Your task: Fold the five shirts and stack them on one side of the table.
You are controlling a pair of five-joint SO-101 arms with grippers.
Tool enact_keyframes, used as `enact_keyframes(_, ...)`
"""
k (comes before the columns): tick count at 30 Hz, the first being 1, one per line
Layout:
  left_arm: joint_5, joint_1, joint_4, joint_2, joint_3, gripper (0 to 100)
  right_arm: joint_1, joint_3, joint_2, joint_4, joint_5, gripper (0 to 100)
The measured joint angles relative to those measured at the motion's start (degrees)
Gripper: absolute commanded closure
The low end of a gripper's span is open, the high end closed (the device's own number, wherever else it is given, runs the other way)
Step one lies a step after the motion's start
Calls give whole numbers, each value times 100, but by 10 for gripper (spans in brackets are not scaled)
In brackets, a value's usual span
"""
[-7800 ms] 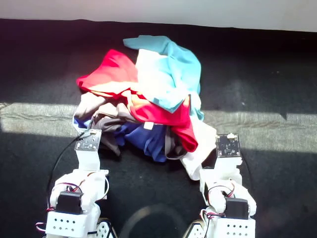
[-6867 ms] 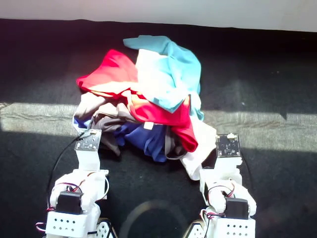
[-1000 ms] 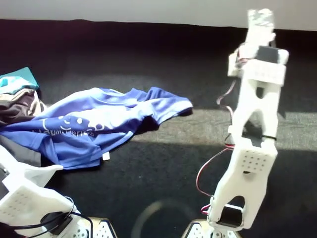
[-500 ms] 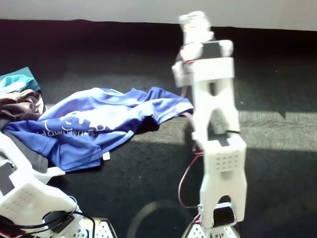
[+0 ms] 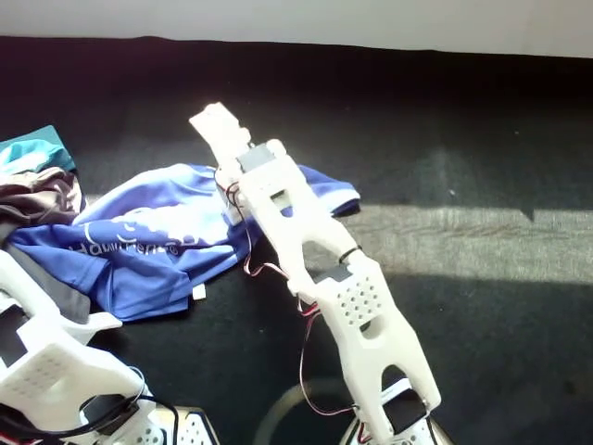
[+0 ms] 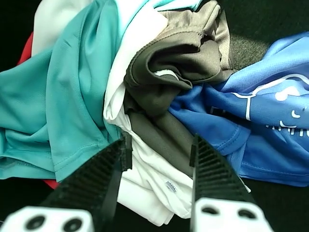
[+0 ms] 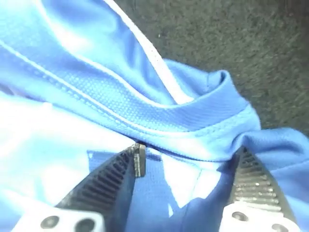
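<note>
Right wrist: 1 shirt [image 7: 96, 72] nr claw [image 7: 190, 162]

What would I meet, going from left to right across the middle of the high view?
The heap of shirts at the left edge → blue shirt → sunlit bare table. The right tool is left out: it rests on the blue shirt.

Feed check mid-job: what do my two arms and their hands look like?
Right arm and left arm: white plastic shells, dot-perforated panels, black motors, red and black wires. Left hand and right hand: black ribbed fingers on white bases with screw holes.
</note>
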Motion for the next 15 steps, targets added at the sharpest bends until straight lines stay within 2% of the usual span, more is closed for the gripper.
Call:
enact_keyframes(1,0,44,0,0,0,799,97,-167,97,0,0,970)
enact_keyframes(8,35,791,26,0,0,799,1433,-1451,440,202,0,993)
enact_keyframes(15,1116,2356,35,0,70,800,3033,-2585,440,413,0,993)
